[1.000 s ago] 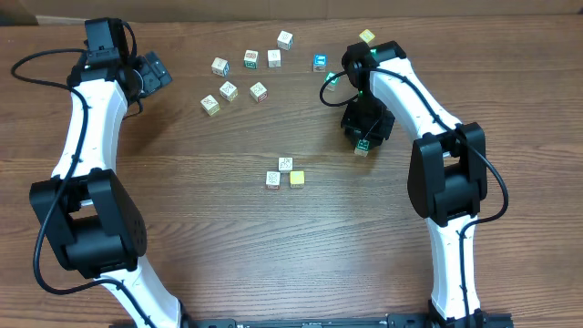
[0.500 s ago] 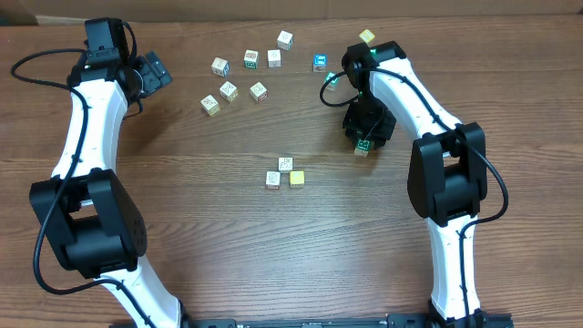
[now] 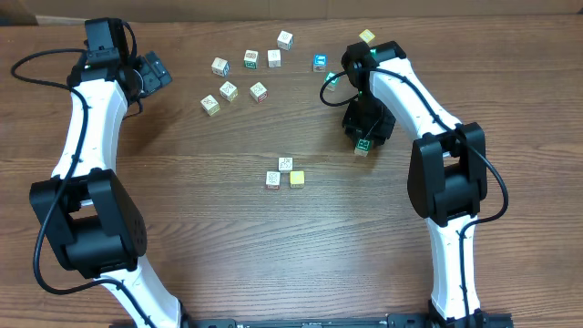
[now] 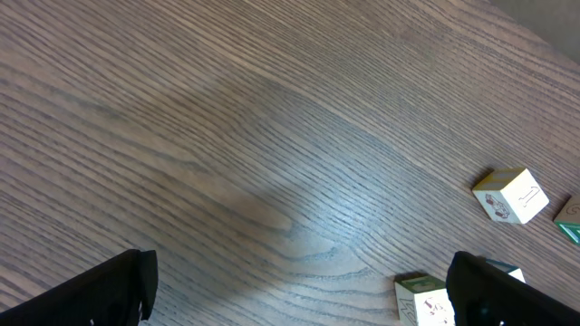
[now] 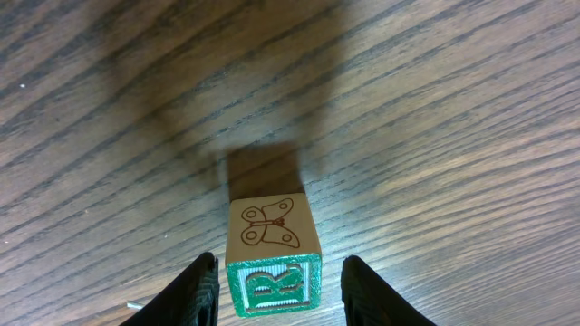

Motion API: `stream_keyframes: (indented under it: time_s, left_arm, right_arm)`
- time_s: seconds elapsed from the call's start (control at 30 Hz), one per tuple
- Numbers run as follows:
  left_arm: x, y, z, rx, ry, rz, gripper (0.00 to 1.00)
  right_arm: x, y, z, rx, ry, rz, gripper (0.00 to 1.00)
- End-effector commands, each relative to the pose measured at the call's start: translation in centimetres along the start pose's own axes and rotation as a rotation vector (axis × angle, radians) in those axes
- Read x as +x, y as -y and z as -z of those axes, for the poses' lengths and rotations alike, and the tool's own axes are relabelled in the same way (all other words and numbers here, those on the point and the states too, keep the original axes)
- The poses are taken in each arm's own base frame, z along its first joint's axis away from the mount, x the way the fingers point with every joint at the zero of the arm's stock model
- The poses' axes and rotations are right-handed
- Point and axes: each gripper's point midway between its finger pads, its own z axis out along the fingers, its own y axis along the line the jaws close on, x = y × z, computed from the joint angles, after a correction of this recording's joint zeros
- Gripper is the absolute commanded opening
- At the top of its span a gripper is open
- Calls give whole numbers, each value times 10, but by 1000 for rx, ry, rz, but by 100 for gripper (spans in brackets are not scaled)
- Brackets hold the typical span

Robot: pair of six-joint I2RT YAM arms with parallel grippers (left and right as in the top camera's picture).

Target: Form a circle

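Wooden table (image 3: 182, 228), two arms at its left and right sides.

Left gripper (image 3: 157, 69) is near the far-left corner with its jaws wide apart and nothing in them.

Right gripper (image 5: 276, 290) is just right of the table's middle. Its jaws straddle the green-lettered cube (image 5: 272, 244) with slim gaps showing, so it is not pinched.

The circle (image 3: 285, 168) is only a three-cube clump near mid-table, well apart from that cube.

The loose scatter (image 3: 250, 59) lies along the far edge.

Handling, judged:
- The cubes look wooden, light and rigid, with smooth flat faces.
- Pinch two opposite faces squarely and low; a corner grip would likely twist.
- Neighbouring cubes will shove easily.
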Motion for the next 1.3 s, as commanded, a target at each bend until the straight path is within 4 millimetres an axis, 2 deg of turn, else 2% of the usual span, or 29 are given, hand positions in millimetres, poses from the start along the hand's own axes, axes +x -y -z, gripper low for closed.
stream_keyframes:
  time_s: [0.0, 0.73, 1.03, 1.27]
  left_arm:
    - [-6, 6, 7, 14, 20, -1, 100]
    - [-6, 6, 7, 14, 20, -1, 99]
    - [-6, 6, 7, 14, 20, -1, 100]
    - [-6, 6, 7, 14, 20, -1, 99]
  right_arm:
    - [-1, 1, -2, 16, 10, -2, 41]
    - [-3, -3, -2, 38, 52, 21, 41]
    - [2, 2, -16, 62, 30, 23, 41]
    - [2, -1, -16, 49, 28, 75, 40]
